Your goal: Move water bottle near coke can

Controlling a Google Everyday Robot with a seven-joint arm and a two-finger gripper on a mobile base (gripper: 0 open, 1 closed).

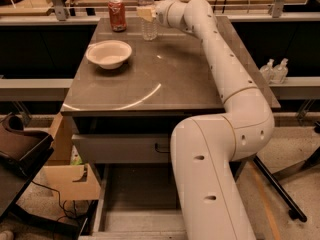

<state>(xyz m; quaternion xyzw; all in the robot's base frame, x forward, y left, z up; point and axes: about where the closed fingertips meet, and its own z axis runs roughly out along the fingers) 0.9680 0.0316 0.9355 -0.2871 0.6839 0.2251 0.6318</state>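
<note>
Gripper (pixel 146 13) clamped on bottle (pixel 149 30) at far end of table (pixel 165 79). Bottle upright, near can (pixel 117 15), not touching. Move looks nearly done; left: release, pull back.

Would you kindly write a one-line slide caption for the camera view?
The gripper holds the water bottle at the table's far edge, beside the coke can, beyond the bowl.

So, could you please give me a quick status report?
Pincer at the bottle, label height. Bottle upright, just right of the can. Bowl nearer the camera, clear of both.
</note>
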